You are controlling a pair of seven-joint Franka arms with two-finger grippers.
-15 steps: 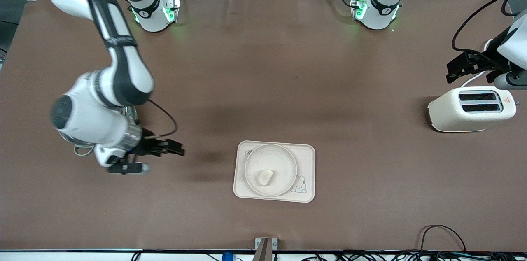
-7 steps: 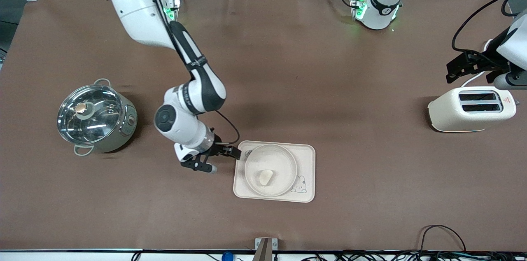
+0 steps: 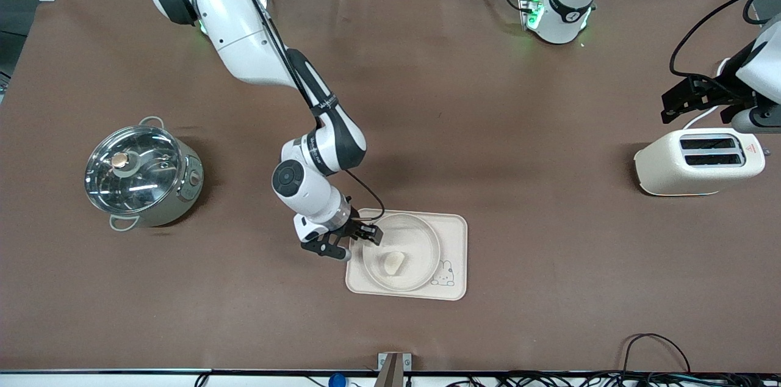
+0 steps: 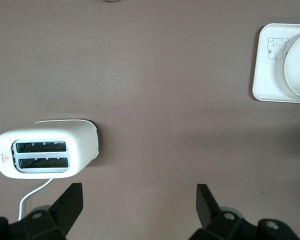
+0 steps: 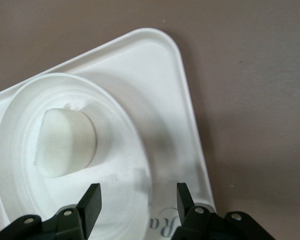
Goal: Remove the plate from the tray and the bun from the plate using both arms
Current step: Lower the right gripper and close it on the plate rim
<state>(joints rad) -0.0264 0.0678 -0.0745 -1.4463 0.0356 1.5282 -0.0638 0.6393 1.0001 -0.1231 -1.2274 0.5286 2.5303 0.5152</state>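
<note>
Brown table (image 3: pixel 464 130) carries lidded pot (image 3: pixel 143 176), toaster (image 3: pixel 698 161), cream tray (image 3: pixel 454 240).

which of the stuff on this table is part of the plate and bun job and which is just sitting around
Part of the job:
- round cream plate, on the rectangular cream rabbit tray
- small pale dough bun, on the plate
- right gripper, open, over the plate's rim
- left gripper, open, waiting above the toaster's end of the table

Just lying about:
- cream two-slot toaster
- lidded steel pot
</note>
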